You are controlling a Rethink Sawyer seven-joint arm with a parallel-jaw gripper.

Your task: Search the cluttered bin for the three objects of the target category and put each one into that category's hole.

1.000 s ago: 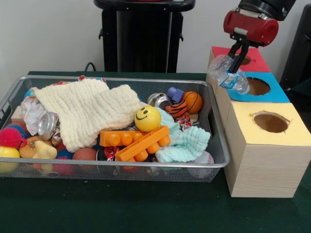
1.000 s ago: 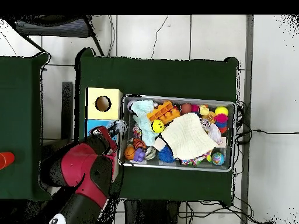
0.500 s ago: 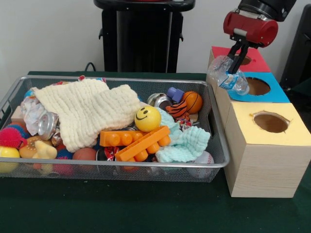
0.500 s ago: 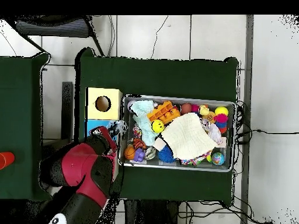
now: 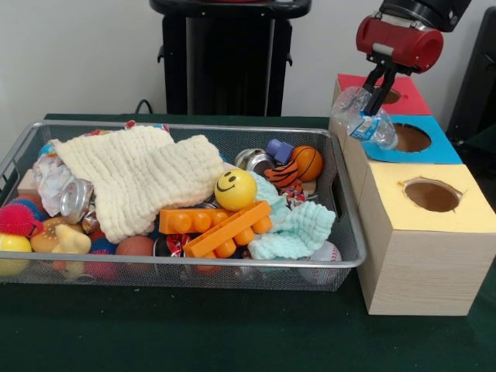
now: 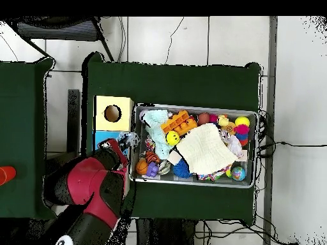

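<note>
Up at the right of the front view, the gripper (image 5: pixel 377 87) has its dark fingers (image 5: pixel 383 84) pinching a crumpled clear plastic bottle (image 5: pixel 363 118) with a blue label; no writing on that label can be read. The bottle hangs in the air over the near-left edge of the blue-topped box (image 5: pixel 431 142), beside its round hole, with the red-topped box (image 5: pixel 409 98) behind and the yellow-topped box (image 5: pixel 418 232) in front. All three boxes stand in a row just beside the wire basket (image 5: pixel 350 252) on the green counter (image 5: pixel 232 333). Inside the basket lie a cream knitted cloth (image 5: pixel 139 180), a yellow smiley ball (image 5: pixel 235 189), orange toy bricks (image 5: pixel 215 226), a pale green cloth (image 5: pixel 298 226), a small basketball (image 5: pixel 308 162), a crushed can (image 5: pixel 75 200) and a baseball (image 5: pixel 325 256). No brand names are legible anywhere. From overhead, the red arm (image 6: pixel 89 191) covers the boxes' lower part.
</note>
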